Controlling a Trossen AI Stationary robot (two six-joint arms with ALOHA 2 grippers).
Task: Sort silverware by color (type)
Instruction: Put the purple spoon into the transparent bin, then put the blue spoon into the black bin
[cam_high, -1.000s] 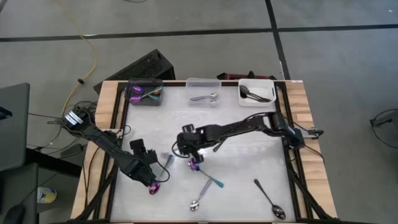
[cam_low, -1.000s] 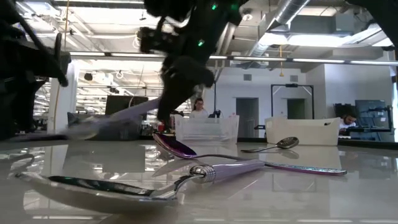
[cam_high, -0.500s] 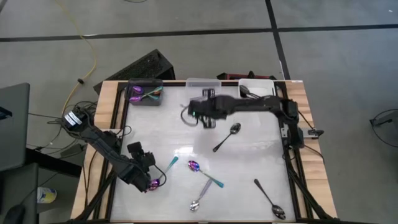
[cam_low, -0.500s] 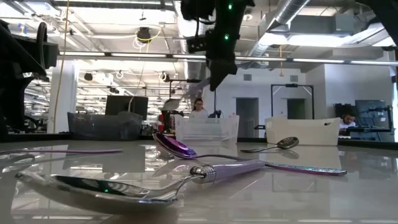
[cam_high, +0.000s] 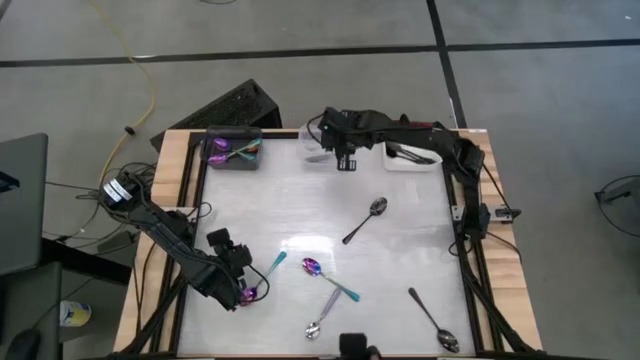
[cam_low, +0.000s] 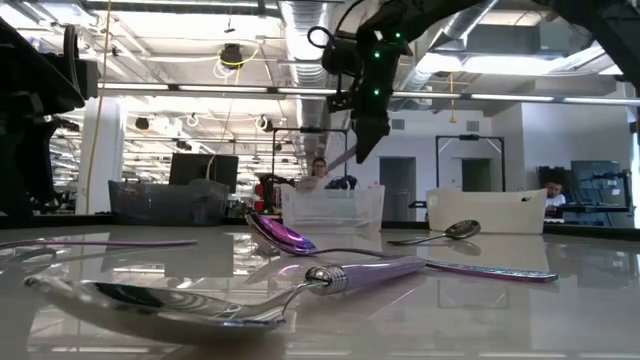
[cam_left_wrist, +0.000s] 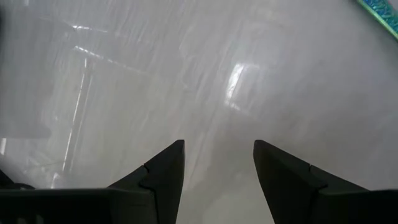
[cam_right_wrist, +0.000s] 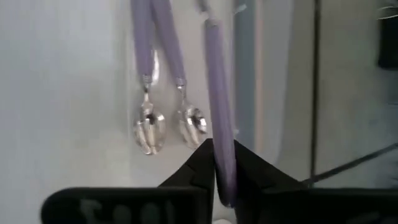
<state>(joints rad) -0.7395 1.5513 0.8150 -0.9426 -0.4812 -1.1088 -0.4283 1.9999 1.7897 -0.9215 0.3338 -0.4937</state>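
My right gripper (cam_right_wrist: 222, 163) pinches a lilac-handled spoon (cam_right_wrist: 219, 93) above the clear bin (cam_high: 322, 134), top centre, probably matching those inside; left gripper (cam_left_wrist: 217, 165) gapes.

The right end effector (cam_high: 343, 158) carried a lilac-handled spoon (cam_right_wrist: 219, 124) to the clear bin (cam_high: 327, 134).

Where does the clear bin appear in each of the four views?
High view: clear bin, middle of the table's top edge.
Low view: centre background.
Left wrist view: not in it.
Right wrist view: beyond the fingers.
Shared landmark: right gripper above it, gripping a lilac-handled spoon.
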